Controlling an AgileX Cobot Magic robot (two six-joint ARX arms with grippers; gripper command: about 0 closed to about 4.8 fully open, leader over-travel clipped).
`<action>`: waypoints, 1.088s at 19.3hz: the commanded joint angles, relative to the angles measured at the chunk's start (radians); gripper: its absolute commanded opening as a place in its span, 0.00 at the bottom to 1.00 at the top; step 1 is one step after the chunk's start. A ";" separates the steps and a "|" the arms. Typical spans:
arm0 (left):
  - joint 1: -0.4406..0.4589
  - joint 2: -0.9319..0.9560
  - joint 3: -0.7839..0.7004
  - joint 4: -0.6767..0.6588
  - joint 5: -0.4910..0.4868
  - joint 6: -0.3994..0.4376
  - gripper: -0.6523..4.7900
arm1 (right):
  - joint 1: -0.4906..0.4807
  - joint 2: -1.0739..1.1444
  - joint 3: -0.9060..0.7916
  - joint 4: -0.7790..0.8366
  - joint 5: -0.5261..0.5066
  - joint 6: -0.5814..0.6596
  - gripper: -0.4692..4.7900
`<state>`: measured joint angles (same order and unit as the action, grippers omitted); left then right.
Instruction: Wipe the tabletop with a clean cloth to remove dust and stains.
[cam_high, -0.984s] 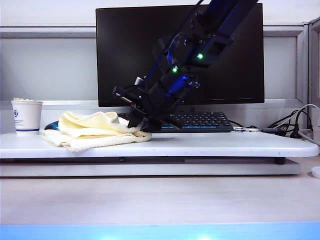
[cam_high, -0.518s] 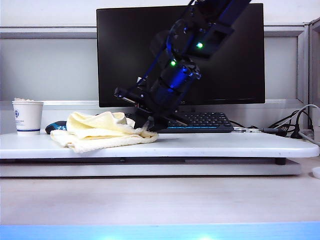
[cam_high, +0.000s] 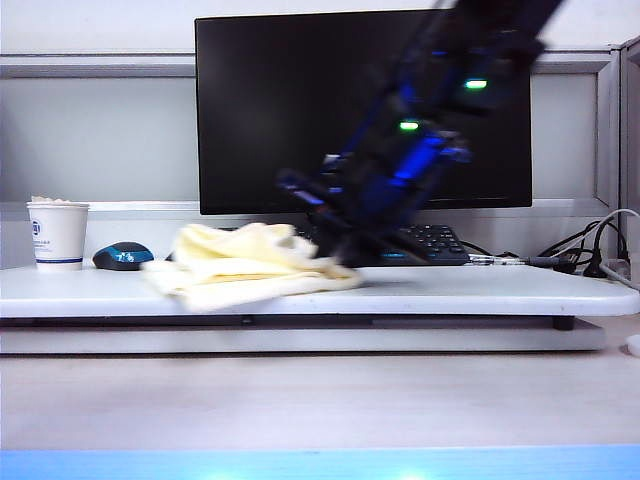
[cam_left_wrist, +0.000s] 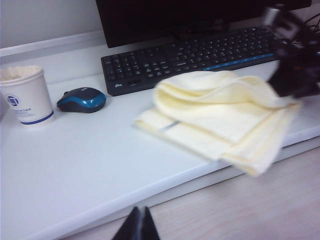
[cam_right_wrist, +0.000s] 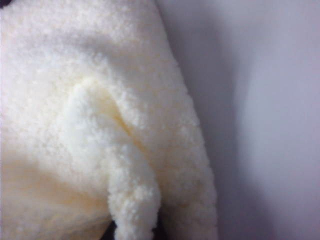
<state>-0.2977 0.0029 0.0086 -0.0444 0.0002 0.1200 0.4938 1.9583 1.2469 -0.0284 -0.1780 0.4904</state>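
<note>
Cloth (cam_high: 250, 265): pale-yellow towel, bunched in folds, lying on the tabletop left of the middle in the exterior view, in front of the monitor and keyboard; one corner overhangs the front edge in the left wrist view. Blurred.
Tabletop (cam_high: 480, 290): wide white board with rounded corners, resting on a pale wood-grain desk (cam_high: 320, 400).
Right claw (cam_high: 345, 250): at the cloth's right edge, low over the tabletop, on a dark, blurred arm slanting down from the upper right. Clamped together on a fold of the cloth, which fills the right wrist view (cam_right_wrist: 100, 125).
Left claw (cam_left_wrist: 139, 227): hangs off the front of the tabletop, well apart from the cloth; tips together, holding nothing.
Keyboard (cam_left_wrist: 190, 55): black, behind the cloth, at the monitor's foot.
Monitor (cam_high: 270, 100): black, screen dark, at the back.
Mouse (cam_high: 122, 256): black and blue, left of the cloth.
Cup (cam_high: 57, 234): white paper, far left, beside the mouse.
Cables (cam_high: 590, 255): at the right end of the tabletop.
</note>
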 joint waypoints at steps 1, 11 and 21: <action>0.001 0.001 0.000 0.009 0.005 -0.005 0.11 | -0.097 -0.022 -0.167 -0.243 0.091 0.010 0.08; 0.001 0.001 0.000 0.008 0.023 -0.005 0.11 | -0.419 -0.225 -0.415 -0.216 0.062 -0.105 0.08; 0.001 0.001 0.000 0.000 0.023 -0.004 0.11 | -0.457 -0.270 -0.433 -0.187 0.049 -0.183 0.08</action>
<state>-0.2974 0.0032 0.0086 -0.0490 0.0170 0.1154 0.0227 1.6390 0.8536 0.0246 -0.2302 0.3164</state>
